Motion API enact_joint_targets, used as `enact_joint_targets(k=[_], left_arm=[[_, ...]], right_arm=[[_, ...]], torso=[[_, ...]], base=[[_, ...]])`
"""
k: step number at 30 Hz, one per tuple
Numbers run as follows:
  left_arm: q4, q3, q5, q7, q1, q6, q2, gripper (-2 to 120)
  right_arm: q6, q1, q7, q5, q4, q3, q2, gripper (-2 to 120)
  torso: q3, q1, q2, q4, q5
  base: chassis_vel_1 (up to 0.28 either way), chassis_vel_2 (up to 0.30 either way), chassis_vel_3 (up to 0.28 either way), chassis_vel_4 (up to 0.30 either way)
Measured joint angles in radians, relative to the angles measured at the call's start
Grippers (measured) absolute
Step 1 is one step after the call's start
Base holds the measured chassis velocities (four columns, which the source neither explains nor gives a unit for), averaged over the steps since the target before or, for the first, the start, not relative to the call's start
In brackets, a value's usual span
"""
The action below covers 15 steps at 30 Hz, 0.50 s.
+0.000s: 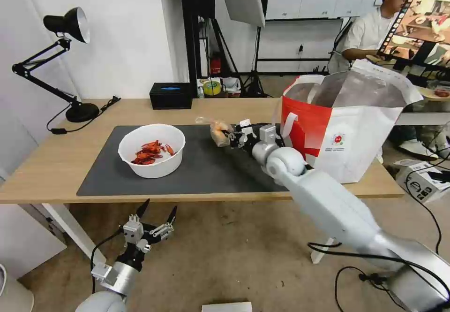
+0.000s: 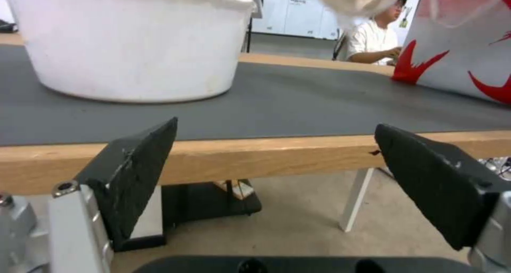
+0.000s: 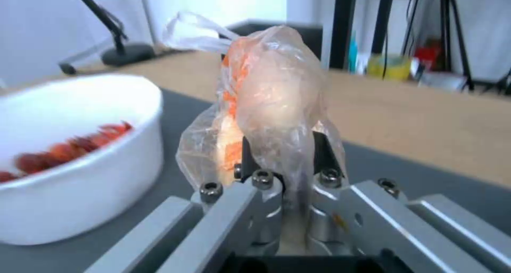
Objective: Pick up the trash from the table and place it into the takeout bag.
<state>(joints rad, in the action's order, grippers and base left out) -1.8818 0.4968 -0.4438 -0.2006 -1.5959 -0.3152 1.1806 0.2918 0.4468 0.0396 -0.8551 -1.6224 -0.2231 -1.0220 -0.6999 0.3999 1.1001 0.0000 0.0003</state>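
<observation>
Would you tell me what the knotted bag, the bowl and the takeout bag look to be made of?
Knotted bag: thin clear plastic film, wrinkled and see-through. Bowl: probably matte white plastic or foam, opaque and smooth-walled. Takeout bag: seemingly coated fabric or plastic sheet, with crinkled silver foil lining.

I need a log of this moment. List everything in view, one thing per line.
Table: one, light wood, white legs.
Mat: one, dark grey, on the table.
Bowl: one, white, red crayfish shells inside, on the mat's left part.
Knotted bag: one, clear, yellowish-orange lump inside, held above the mat.
Takeout bag: one, white and red, foil lined, open, at the table's right end.
Black box: one, small blue strip on top, table's far edge.
Desk lamp: one, black, table's far left corner.
Left hand: open, below the table's near edge.
Right hand: shut on the knotted bag, left of the takeout bag.
</observation>
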Motion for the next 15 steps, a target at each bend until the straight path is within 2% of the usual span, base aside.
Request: enact_joint_targets(k=[1, 4, 5, 7, 8, 10, 12, 15], left_arm=[[0.000, 0.000, 0.000, 0.000, 0.000, 0.000, 0.000, 100], [-0.001, -0.001, 0.003, -0.002, 0.004, 0.000, 0.008, 100], [-0.001, -0.001, 0.003, -0.002, 0.004, 0.000, 0.008, 100], [-0.001, -0.004, 0.006, -0.003, 0.003, -0.001, 0.009, 100], [-0.001, -0.004, 0.006, -0.003, 0.003, -0.001, 0.009, 100], [0.000, -0.009, 0.011, -0.004, 0.002, -0.005, 0.011, 100], [0.000, -0.011, 0.012, -0.004, 0.003, -0.005, 0.011, 100], [-0.001, -0.026, 0.019, -0.004, 0.005, -0.007, 0.011, 100]], right_arm=[[0.000, 0.000, 0.000, 0.000, 0.000, 0.000, 0.000, 1], [0.000, 0.039, 0.024, -0.055, -0.163, 0.074, 0.099, 1], [0.000, 0.039, 0.024, -0.055, -0.163, 0.074, 0.099, 1], [0.000, 0.062, 0.037, -0.082, -0.232, 0.135, 0.150, 1], [0.000, 0.062, 0.037, -0.082, -0.232, 0.135, 0.150, 1], [-0.007, 0.093, 0.060, -0.108, -0.302, 0.212, 0.208, 1], [-0.012, 0.102, 0.069, -0.113, -0.319, 0.236, 0.224, 1], [-0.025, 0.117, 0.136, -0.177, -0.378, 0.324, 0.280, 0]], torso=[[0.000, 0.000, 0.000, 0.0000, 0.0000], [0.000, 0.000, 0.000, 0.0001, 0.0000], [0.000, 0.000, 0.000, 0.0001, 0.0000], [0.000, 0.000, 0.000, 0.0001, -0.0004], [0.000, 0.000, 0.000, 0.0001, -0.0004], [0.000, 0.000, 0.000, -0.0002, 0.0001], [0.000, 0.000, 0.000, -0.0001, 0.0003], [0.000, 0.000, 0.000, 0.0000, 0.0001]], base=[[0.000, 0.000, 0.000, 0.000], [0.000, 0.000, 0.000, 0.000], [0.000, 0.000, 0.000, 0.000], [0.000, 0.000, 0.000, 0.000], [0.000, 0.000, 0.000, 0.000], [0.000, 0.000, 0.000, 0.000], [0.000, 0.000, 0.000, 0.000], [0.000, 0.000, 0.000, 0.000]])
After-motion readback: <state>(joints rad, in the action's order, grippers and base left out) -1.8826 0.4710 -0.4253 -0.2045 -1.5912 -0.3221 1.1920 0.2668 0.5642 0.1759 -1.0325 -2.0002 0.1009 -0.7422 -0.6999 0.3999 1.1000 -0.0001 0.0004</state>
